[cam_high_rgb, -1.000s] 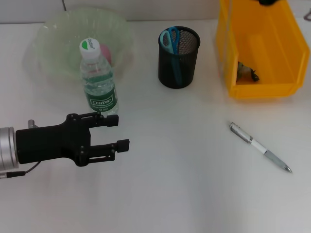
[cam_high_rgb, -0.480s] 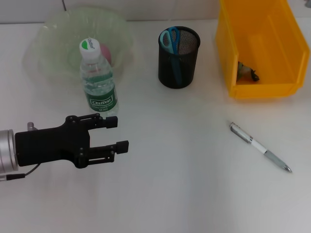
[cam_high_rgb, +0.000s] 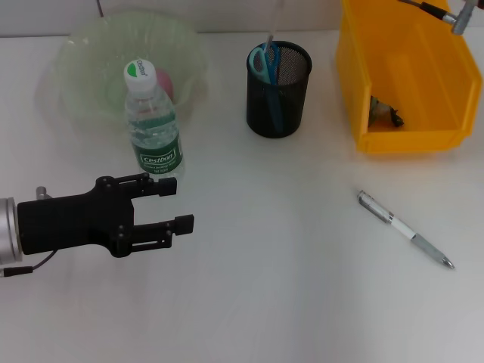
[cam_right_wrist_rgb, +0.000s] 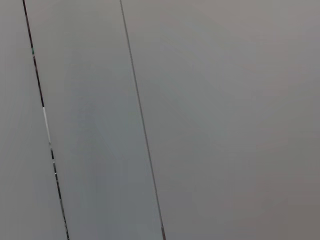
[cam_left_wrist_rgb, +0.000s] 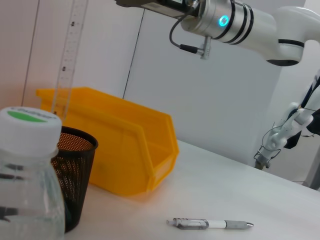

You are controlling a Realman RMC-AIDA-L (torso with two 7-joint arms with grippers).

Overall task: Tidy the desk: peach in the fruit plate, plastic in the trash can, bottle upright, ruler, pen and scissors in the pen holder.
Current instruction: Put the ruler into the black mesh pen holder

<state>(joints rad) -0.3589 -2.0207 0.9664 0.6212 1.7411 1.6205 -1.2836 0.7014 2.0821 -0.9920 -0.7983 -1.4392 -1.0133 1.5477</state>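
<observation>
The bottle stands upright in front of the green fruit plate, which holds the pink peach. My left gripper hovers open and empty just in front of the bottle. The black mesh pen holder contains the blue-handled scissors, and my right gripper holds a clear ruler upright over it. The pen lies on the table at the right. The yellow trash can has the plastic inside. My right arm reaches high above the trash can, and its gripper is cut off at the picture's edge.
The white desk ends at a wall behind the plate and bin. Open tabletop lies between my left gripper and the pen. The bottle cap fills the near corner of the left wrist view, beside the holder.
My left gripper has slid slightly left, away from the bottle. The right arm has come back into the top right corner, and the ruler is now over the holder.
</observation>
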